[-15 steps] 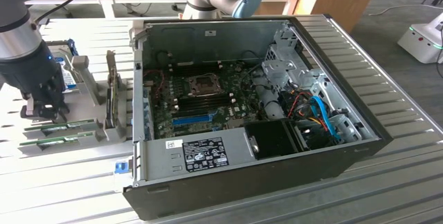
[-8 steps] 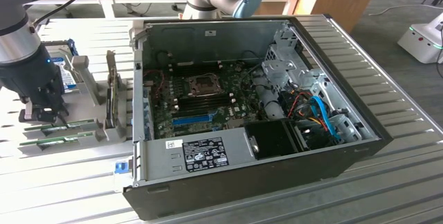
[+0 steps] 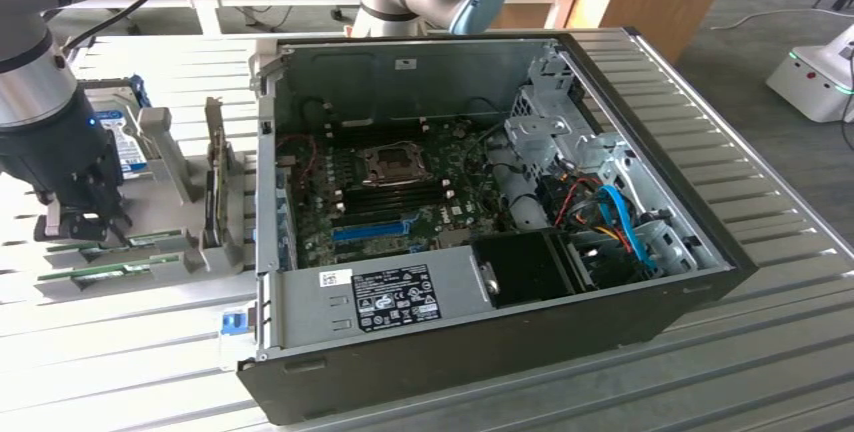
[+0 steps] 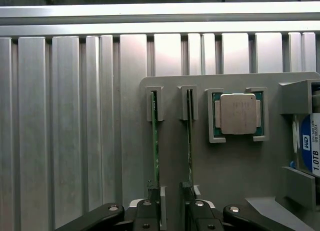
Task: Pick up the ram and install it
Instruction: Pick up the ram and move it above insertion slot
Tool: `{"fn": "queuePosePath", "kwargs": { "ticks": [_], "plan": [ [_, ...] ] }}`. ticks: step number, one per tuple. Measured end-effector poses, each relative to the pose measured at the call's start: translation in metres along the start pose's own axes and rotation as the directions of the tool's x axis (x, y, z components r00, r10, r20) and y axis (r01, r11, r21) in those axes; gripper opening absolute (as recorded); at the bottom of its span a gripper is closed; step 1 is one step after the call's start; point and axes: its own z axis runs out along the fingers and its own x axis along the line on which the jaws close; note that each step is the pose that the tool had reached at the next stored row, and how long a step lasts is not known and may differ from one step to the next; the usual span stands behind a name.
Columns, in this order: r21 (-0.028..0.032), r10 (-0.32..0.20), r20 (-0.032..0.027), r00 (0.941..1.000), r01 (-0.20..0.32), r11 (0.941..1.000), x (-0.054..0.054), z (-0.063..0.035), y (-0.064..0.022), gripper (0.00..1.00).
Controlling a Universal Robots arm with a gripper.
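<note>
Exterior view, setting: An open computer case (image 3: 494, 202) lies on its side on a ribbed metal desk (image 3: 761, 352), with its green motherboard (image 3: 400, 192) facing up.
Exterior view, inside the case: A long blue slot (image 3: 367, 229) sits on the motherboard, near the case's front edge.
Exterior view, parts holder: A grey holder (image 3: 174, 252) sits on the desk just beside the case, on the exterior view's left.
Exterior view, ram: Two green ram sticks (image 3: 134, 242) lie in the holder, outside the case.
Exterior view, hard drive: A hard drive (image 3: 134, 147) with a blue label stands in the holder, behind the arm.
Exterior view, claw: The claw (image 3: 87, 227) points down from the arm (image 3: 34, 72) and hangs directly over the ram sticks, released and carrying nothing.
Wrist view, holder: The grey holder (image 4: 230, 171) is seen from above, lying on the ribbed desk (image 4: 65, 131).
Wrist view, ram: The ram stick beside the processor (image 4: 189, 141) and the outer ram stick (image 4: 155, 141) stand on edge in parallel slots, side by side.
Wrist view, processor: A square processor (image 4: 238, 113) rests in its own pocket next to the sticks.
Wrist view, hard drive: The hard drive (image 4: 307, 146) shows its blue and white label at the holder's far side.
Wrist view, claw: The claw (image 4: 172, 213) is spread wide, one finger near the end of each stick. I cannot tell whether either finger touches a stick.
</note>
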Motion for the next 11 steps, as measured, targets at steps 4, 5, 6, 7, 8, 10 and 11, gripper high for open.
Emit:
{"fn": "queuePosePath", "kwargs": {
  "ticks": [4,5,6,7,8,10,11],
  "plan": [
    [0.0000,0.000,0.0000,1.0000,0.000,1.0000,0.0000,0.0000,0.0000,0.30],
    [0.0001,0.000,0.0000,1.0000,0.000,1.0000,0.0000,0.0000,0.0000,0.30],
    [0.0001,0.000,0.0000,1.0000,0.000,1.0000,0.0000,0.0000,0.0000,0.30],
    [0.0001,0.000,0.0000,1.0000,0.000,1.0000,0.0001,0.0002,0.0000,0.30],
    [0.0003,0.000,0.0001,1.0000,0.000,1.0000,0.0001,0.0009,0.0000,0.30],
    [0.0000,0.000,-0.0001,1.0000,0.000,1.0000,0.0000,0.0029,0.0000,0.30],
    [0.0001,0.000,0.0000,1.0000,0.000,1.0000,0.0001,0.0042,-0.0001,0.30]
  ]
}}
